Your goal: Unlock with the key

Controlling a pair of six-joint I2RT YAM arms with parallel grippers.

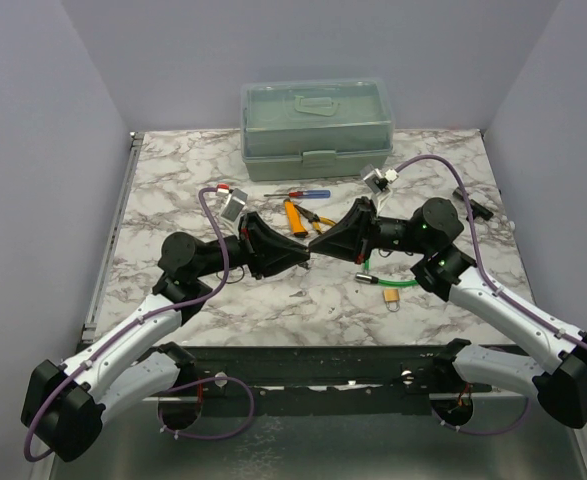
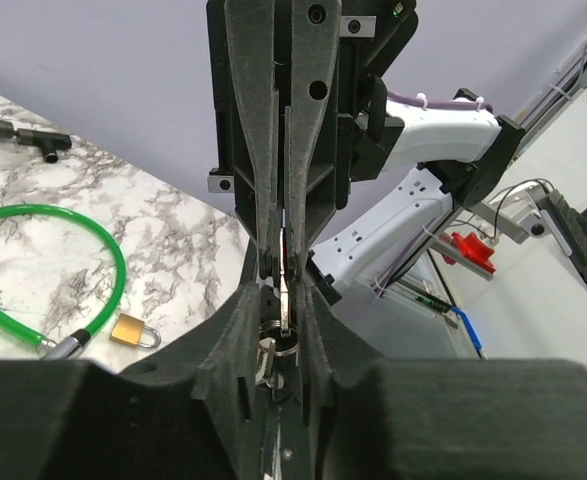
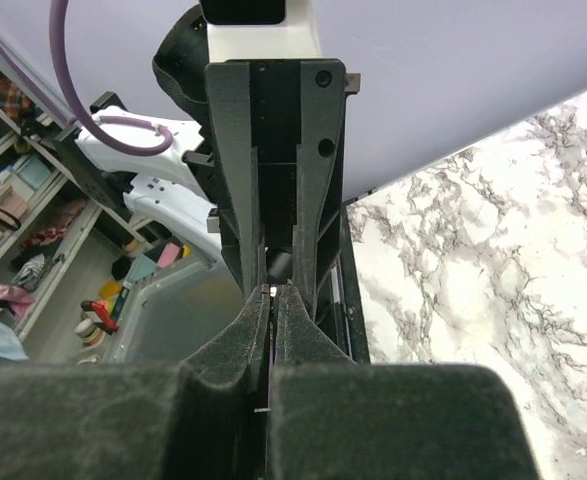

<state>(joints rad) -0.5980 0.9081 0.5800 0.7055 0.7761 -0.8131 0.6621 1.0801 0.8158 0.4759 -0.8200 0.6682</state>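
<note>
slippage was the risk: the key (image 2: 276, 352) hung in mid-air over the counter (image 1: 173, 190), its ring inside the narrowly parted left end effector (image 2: 281, 318) and a thin metal sliver pinched in the pressed-together right end effector (image 3: 271, 300), so a mistimed release could drop it. whether the left truly gripped was hidden between the fingers, and the key's shape was hard to make out.

Both arms, left arm (image 1: 123, 350) & right arm (image 1: 513, 320), had glossy white plastic shells w/ matte black joint housings. Thin purple cable (image 1: 213, 215) ran along each. Long tapered black fingers (image 2: 258, 150), rough-textured, w/ round black screws.
</note>
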